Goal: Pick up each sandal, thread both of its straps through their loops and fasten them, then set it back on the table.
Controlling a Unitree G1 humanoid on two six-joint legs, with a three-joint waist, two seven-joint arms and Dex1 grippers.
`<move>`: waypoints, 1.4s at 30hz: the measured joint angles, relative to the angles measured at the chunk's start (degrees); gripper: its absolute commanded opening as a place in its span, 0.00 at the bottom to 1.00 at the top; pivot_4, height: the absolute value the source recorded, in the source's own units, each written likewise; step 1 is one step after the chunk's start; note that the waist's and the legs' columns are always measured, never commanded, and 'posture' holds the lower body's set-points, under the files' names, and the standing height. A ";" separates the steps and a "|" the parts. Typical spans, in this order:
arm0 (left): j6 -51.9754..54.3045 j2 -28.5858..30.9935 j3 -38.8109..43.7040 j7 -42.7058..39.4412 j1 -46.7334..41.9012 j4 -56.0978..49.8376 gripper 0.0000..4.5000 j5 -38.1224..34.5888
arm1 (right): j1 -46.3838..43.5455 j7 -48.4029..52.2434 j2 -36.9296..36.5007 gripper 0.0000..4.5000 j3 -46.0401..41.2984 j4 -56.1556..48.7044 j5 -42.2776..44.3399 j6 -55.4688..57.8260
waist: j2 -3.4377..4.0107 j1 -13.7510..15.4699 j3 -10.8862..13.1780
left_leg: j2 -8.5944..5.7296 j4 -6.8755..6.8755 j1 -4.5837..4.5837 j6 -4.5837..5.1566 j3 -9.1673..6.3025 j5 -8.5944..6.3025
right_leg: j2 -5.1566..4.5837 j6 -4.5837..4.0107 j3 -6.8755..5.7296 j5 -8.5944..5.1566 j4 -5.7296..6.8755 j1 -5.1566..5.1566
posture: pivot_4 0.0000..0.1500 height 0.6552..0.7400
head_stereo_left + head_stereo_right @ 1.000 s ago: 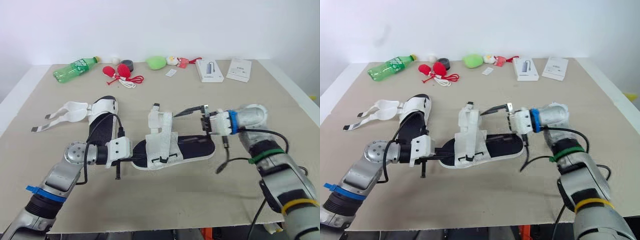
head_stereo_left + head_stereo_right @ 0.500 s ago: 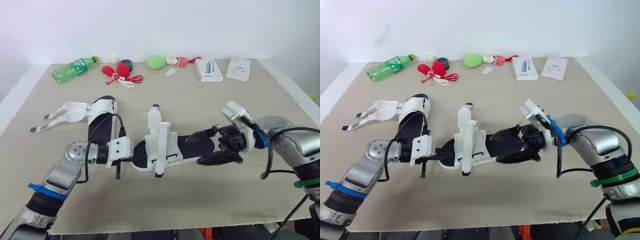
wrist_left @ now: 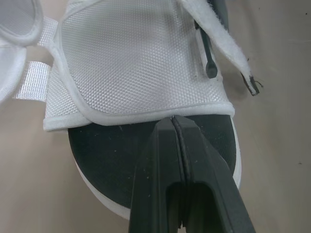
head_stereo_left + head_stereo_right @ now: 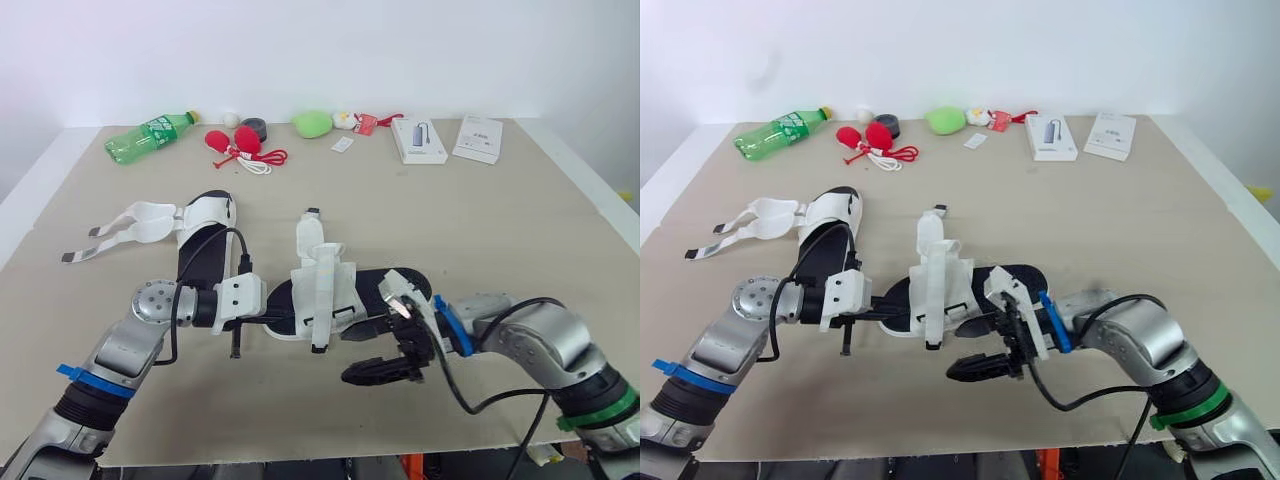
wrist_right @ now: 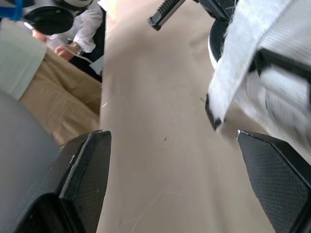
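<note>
Centre sandal (image 4: 325, 285) is seen lying on the worktop (image 4: 500, 220) at mid-frame, white straps draped across its black insole. Left claw (image 3: 173, 120) is clenched, with the fingertips laid on the insole at the sandal's left end, up against the white strap edge. Right claw (image 4: 352, 352) is spread wide and released, just off the sandal's lower right side; nothing is gripped. A second sandal (image 4: 203, 232) is placed at centre-left, straps loose and splayed leftward.
</note>
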 measured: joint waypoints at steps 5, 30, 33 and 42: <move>-0.17 -0.27 0.00 0.10 -0.61 0.80 0.00 0.08 | 0.11 -7.19 5.63 0.98 -1.58 -0.88 0.09 4.72 | -0.04 -0.02 0.00 | 0.00 0.03 -0.05 0.00 -0.01 0.00 | 0.00 0.03 0.00 0.03 -0.02 -0.01 | 1.00 1.00; -0.65 -0.89 -0.13 0.18 -0.63 0.82 0.00 0.37 | -1.58 -24.11 19.89 0.26 -11.29 -1.32 4.09 20.27 | -0.04 -0.12 0.00 | 0.01 0.03 -0.08 0.01 -0.01 0.00 | 0.01 0.02 0.00 0.04 -0.02 -0.03 | 1.00 1.00; -0.83 -0.89 -0.13 0.19 -0.63 0.82 0.00 0.56 | -2.21 -24.75 20.50 0.02 -12.05 -0.64 4.16 21.22 | -0.04 -0.12 0.00 | 0.00 0.03 -0.09 0.01 -0.02 0.00 | 0.01 0.02 0.00 0.04 -0.03 -0.03 | 1.00 1.00; -0.93 -0.88 -0.11 0.46 -0.61 0.84 0.00 0.84 | -5.76 -24.35 21.47 0.02 -16.47 3.03 10.50 29.79 | -0.03 -0.22 0.01 | 0.01 0.04 -0.12 0.01 -0.02 0.01 | 0.01 0.00 0.00 0.08 -0.02 -0.07 | 1.00 1.00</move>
